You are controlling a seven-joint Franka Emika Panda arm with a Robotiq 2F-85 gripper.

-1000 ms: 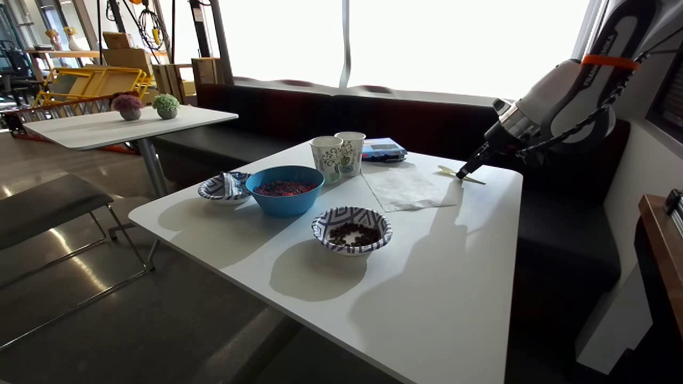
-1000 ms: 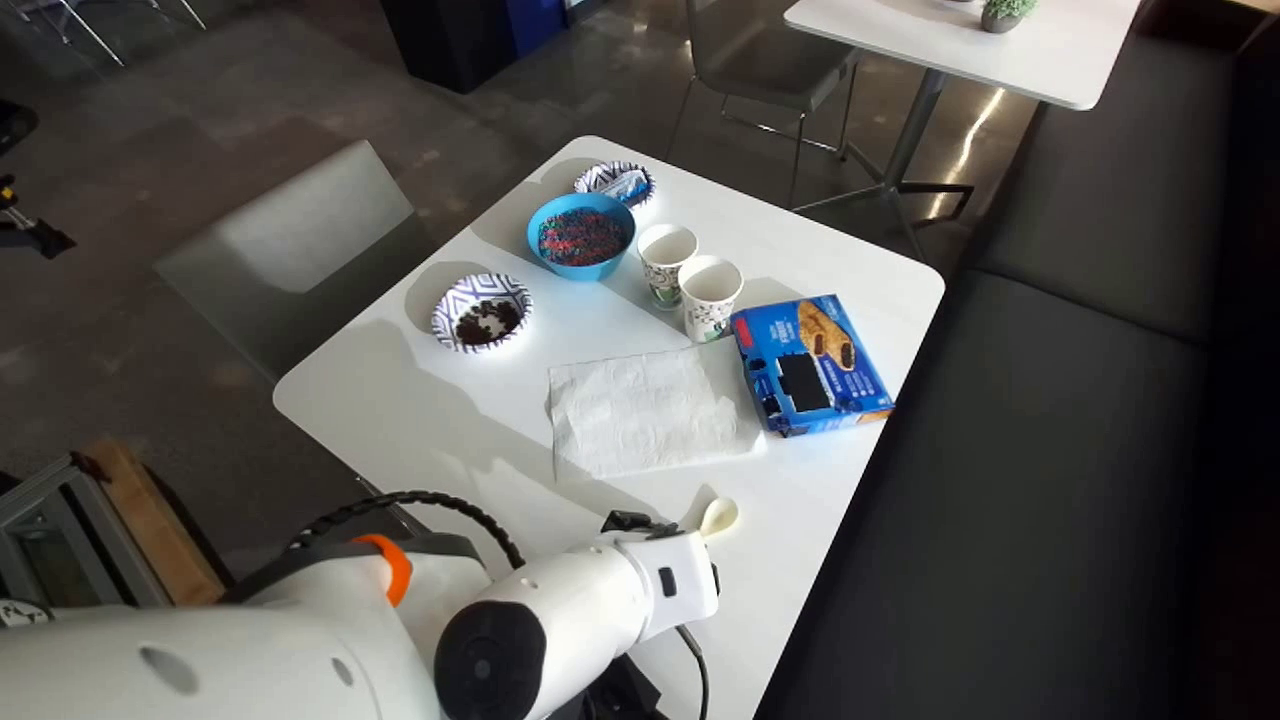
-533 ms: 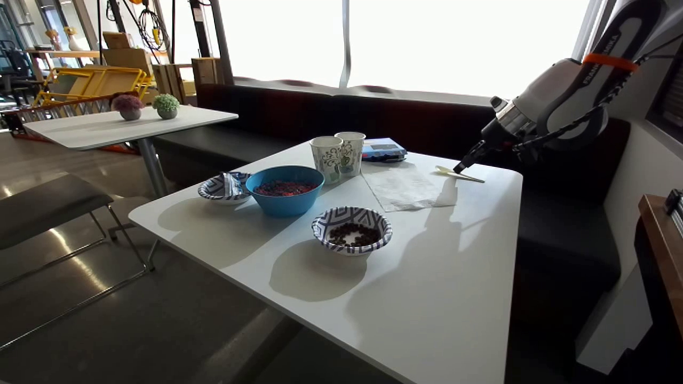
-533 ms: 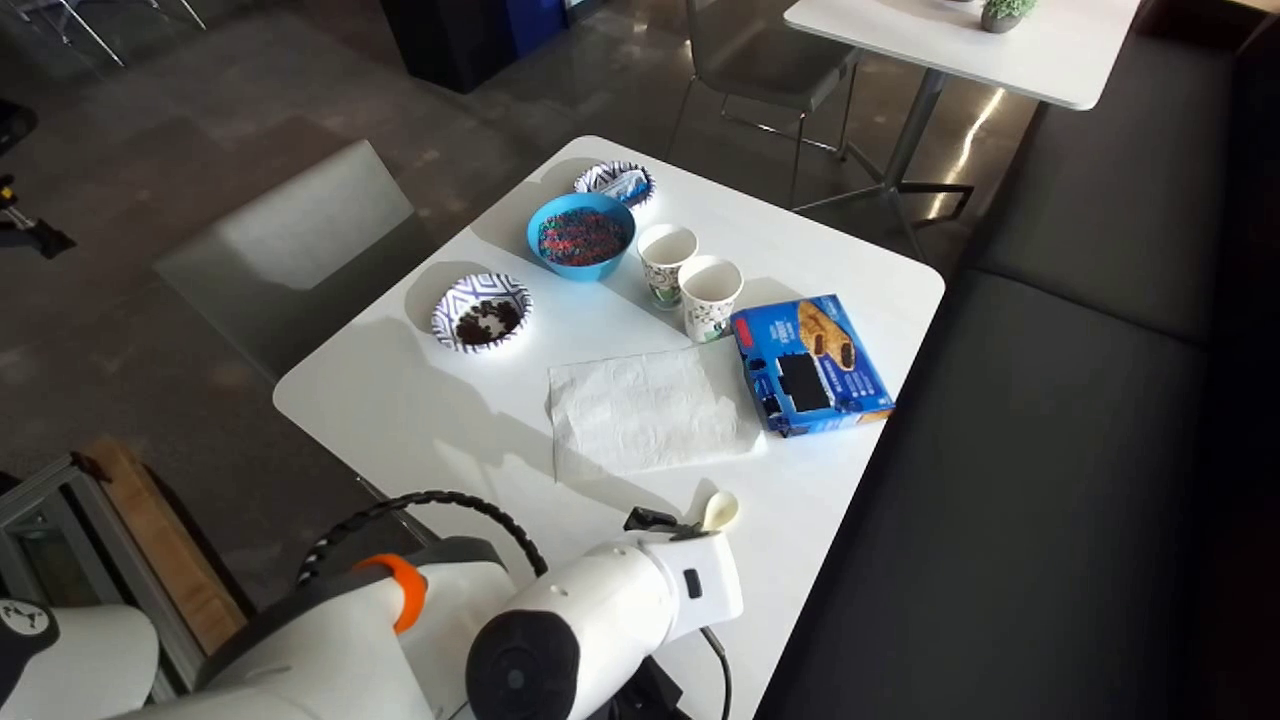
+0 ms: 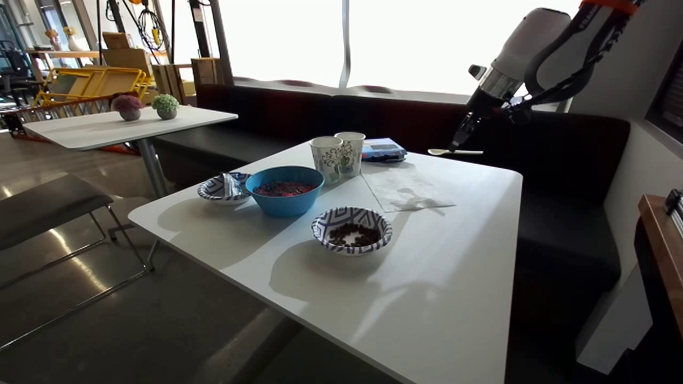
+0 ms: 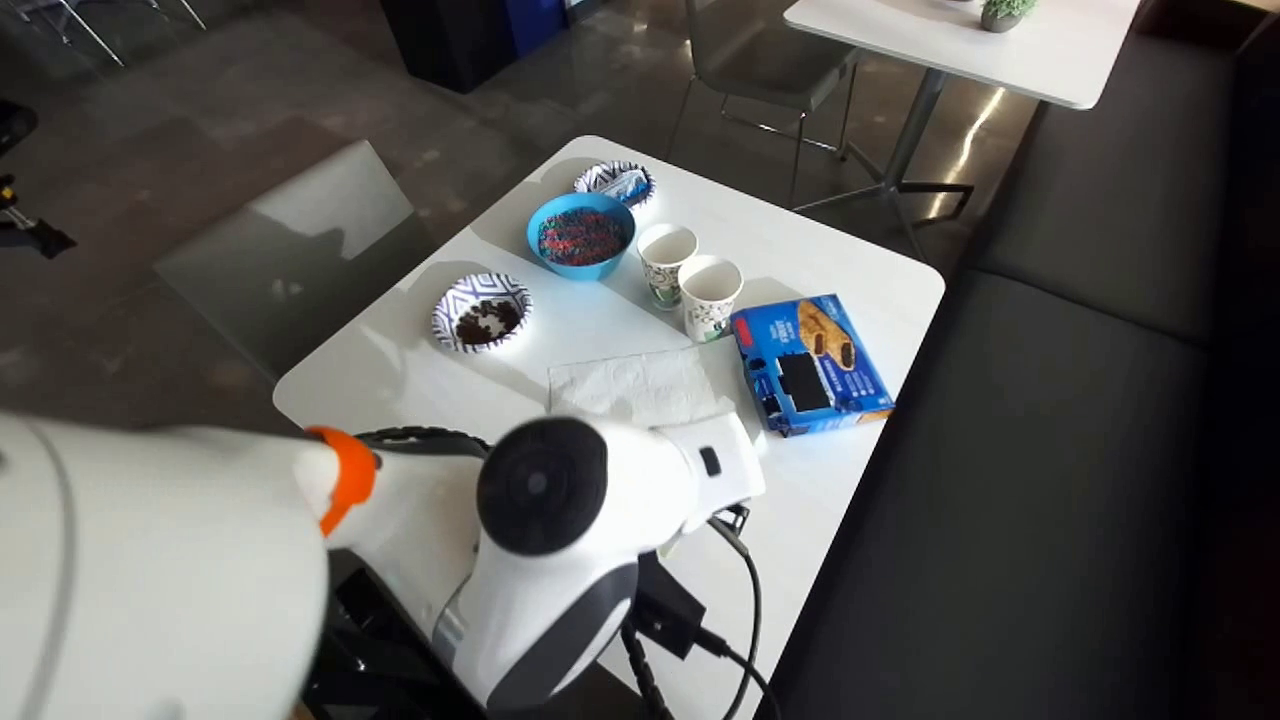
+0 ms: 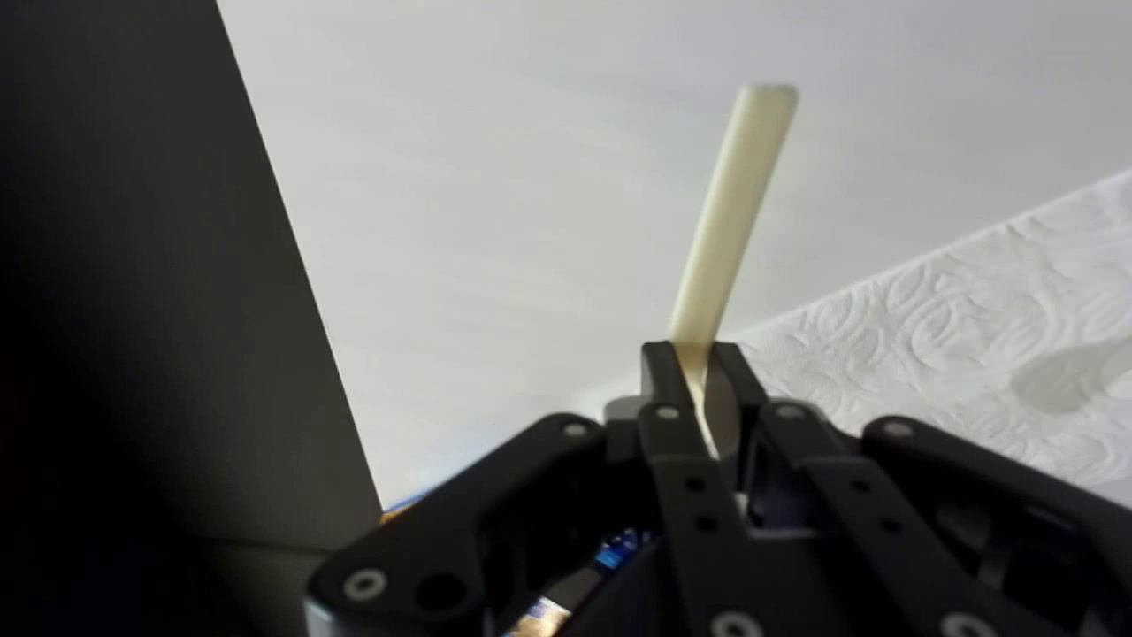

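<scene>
You have the gripper (image 7: 696, 364) pinching a pale spoon (image 7: 734, 212) by its handle, up clear of the white table (image 5: 459, 250). Nearest below lies the paper towel (image 6: 635, 385), with the blue box (image 6: 815, 365) beside it; past them stand two paper cups (image 6: 702, 300) and a patterned bowl (image 5: 349, 215) of dark bits (image 5: 369, 232), then the blue bowl (image 5: 285, 207), then another patterned bowl (image 5: 211, 188).
</scene>
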